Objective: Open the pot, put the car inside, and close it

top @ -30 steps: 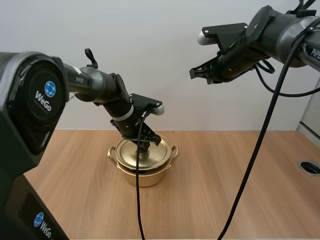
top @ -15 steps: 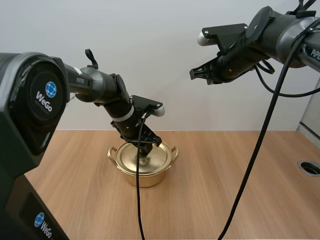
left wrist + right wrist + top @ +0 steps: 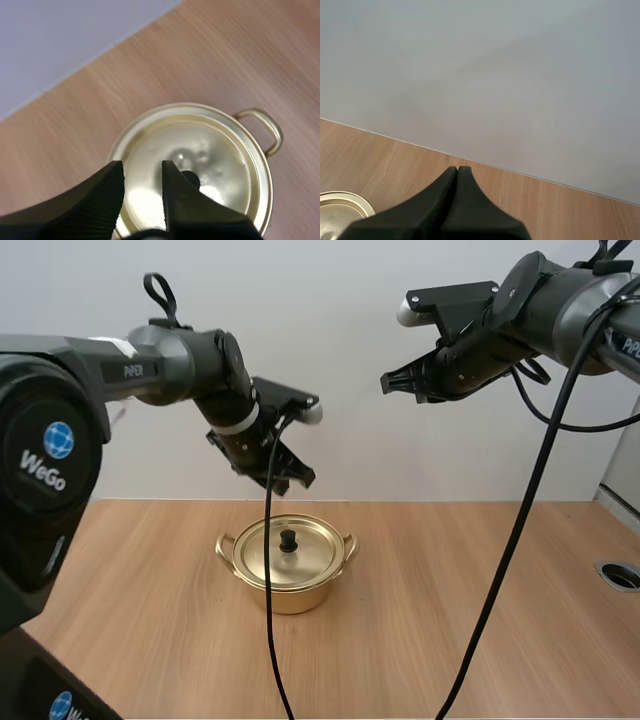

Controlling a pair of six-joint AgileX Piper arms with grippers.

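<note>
High view shows left claw (image 3: 302, 480) parted above the lidded pot (image 3: 290, 597), right claw (image 3: 387, 385) closed aloft.

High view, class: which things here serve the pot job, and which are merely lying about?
For the job: pot, lid sitting on it, left gripper open above it, right gripper shut, held high.
Just there: table, round fitting set near its right edge.
</note>
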